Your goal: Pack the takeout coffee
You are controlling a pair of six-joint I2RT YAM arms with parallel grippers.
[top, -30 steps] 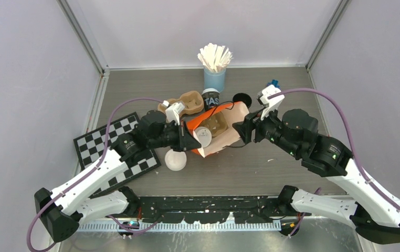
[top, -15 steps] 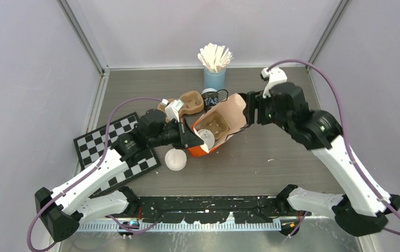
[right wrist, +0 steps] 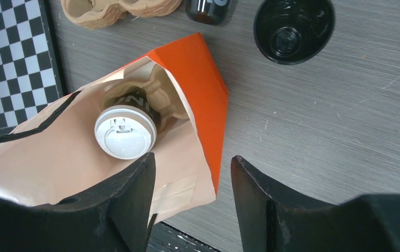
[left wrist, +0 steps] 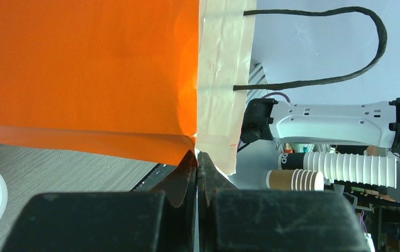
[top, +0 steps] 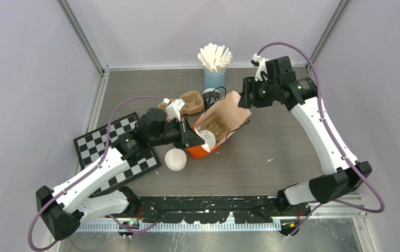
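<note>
Our right pincer (right wrist: 192,160) has moved down and sideways near the orange bag (right wrist: 198,84), jaws part open and empty, leaving the bag upright and ready for more coffee, we judge. Our left pincer (left wrist: 197,161) is clamped on the bag's rim. One lidded coffee cup (right wrist: 125,132) sits inside, beside the left pincer

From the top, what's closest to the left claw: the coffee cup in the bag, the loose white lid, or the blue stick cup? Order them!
1. Coffee cup, inside the bag beside the left gripper.
2. Loose white lid, on the table, on the near side.
3. Blue stick cup, at the far back.
</note>
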